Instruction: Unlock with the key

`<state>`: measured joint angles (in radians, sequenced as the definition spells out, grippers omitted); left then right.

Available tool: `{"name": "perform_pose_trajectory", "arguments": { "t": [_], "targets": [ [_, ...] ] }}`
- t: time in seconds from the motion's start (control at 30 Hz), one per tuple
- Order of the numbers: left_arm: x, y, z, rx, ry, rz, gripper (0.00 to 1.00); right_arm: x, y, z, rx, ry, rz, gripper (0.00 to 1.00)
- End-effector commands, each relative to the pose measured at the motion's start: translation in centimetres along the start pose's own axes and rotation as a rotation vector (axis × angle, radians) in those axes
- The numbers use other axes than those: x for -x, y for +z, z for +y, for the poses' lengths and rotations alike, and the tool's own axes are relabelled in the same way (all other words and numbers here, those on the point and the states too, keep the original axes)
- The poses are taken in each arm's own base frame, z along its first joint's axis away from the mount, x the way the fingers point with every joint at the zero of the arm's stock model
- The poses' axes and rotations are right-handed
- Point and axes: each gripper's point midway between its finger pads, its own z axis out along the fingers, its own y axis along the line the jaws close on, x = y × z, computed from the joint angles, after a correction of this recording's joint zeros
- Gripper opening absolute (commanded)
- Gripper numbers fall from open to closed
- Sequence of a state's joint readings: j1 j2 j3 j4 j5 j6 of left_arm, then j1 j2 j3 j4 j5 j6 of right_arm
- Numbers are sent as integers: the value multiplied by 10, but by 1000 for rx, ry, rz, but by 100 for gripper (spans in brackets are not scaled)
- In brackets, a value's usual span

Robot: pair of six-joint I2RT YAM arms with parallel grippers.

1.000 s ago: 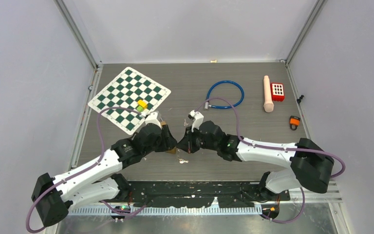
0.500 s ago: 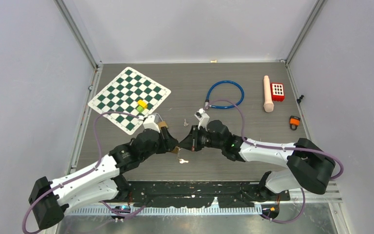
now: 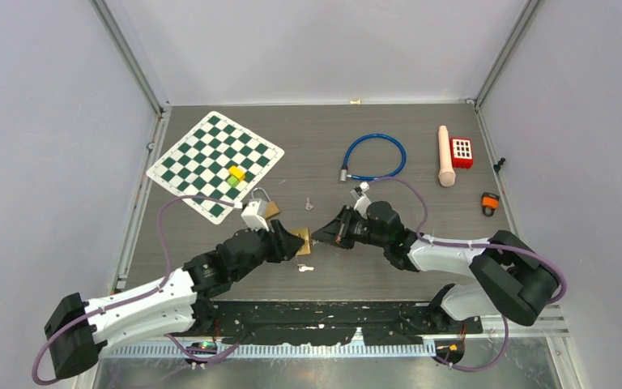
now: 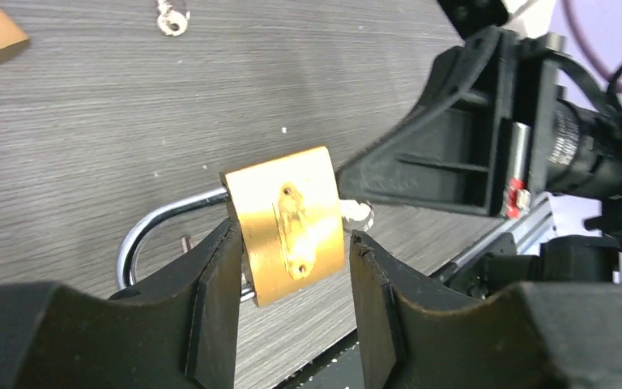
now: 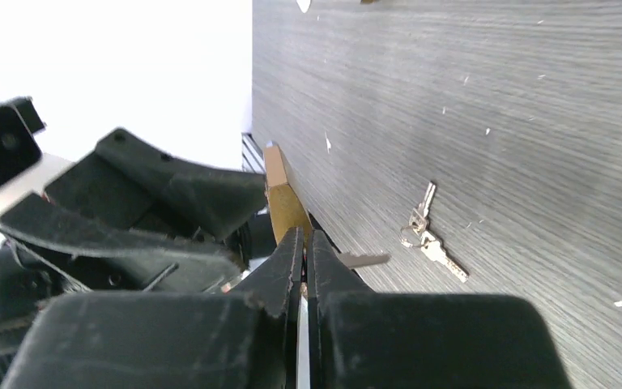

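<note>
As arms meet, padlock clamped, key pinched

No words or numbers can be read; the gold padlock in the left gripper shows only a smudgy mark

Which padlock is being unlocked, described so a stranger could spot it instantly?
Start at the green chessboard on the left, then come toward the near edge, to where both arms meet. The brass padlock sits gripped in the left gripper. The second padlock looks alike but lies loose beside the chessboard's corner.
</note>
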<state>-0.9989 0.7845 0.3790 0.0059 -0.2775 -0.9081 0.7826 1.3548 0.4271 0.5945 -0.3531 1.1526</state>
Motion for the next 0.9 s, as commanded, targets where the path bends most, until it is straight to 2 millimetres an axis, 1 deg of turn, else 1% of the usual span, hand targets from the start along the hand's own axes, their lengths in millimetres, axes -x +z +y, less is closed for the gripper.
{"name": "perform_pose_trajectory", "arguments": {
  "t": [0.0, 0.07, 0.13, 0.2, 0.23, 0.27, 0.3, 0.43, 0.5, 0.53, 0.57, 0.63, 0.7, 0.77, 0.87],
  "targets": [
    [64, -48, -130, -548, -104, -179, 0, 29, 0, 28, 115, 109, -112, 5],
    [64, -53, -133, -587, -96, -191, 0, 30, -1, 31, 151, 143, -110, 5],
    [61, -54, -133, -598, -91, -191, 0, 29, -1, 36, 193, 159, -100, 5],
    [59, -53, -128, -582, -90, -188, 0, 28, 3, 35, 204, 149, -83, 5],
    [60, -54, -124, -565, -92, -196, 0, 28, 4, 35, 212, 140, -84, 5],
    [62, -54, -118, -536, -90, -205, 0, 26, 6, 32, 206, 142, -76, 5],
    [57, -49, -104, -461, -70, -187, 3, 26, 6, 30, 204, 137, -76, 5],
    [67, -51, -67, -250, 1, -205, 39, 23, 12, 18, 180, 118, -70, 5],
    [67, -51, -43, -143, -8, -194, 54, 23, 14, 14, 174, 113, -69, 5],
    [67, -50, -32, -106, -24, -193, 64, 23, 16, 11, 169, 111, -70, 5],
    [65, -49, -22, -80, -36, -184, 69, 23, 17, 10, 166, 109, -70, 5],
    [58, -45, -2, -24, -76, -158, 75, 23, 21, 4, 151, 95, -67, 5],
    [51, -39, 12, 2, -112, -118, 76, 21, 26, -2, 133, 80, -59, 5],
    [41, -30, 21, 1, -151, -70, 76, 19, 31, -11, 112, 75, -50, 5],
    [24, -13, 28, -22, -207, 18, 75, 19, 34, -14, 112, 69, -47, 5]
  ]
}}
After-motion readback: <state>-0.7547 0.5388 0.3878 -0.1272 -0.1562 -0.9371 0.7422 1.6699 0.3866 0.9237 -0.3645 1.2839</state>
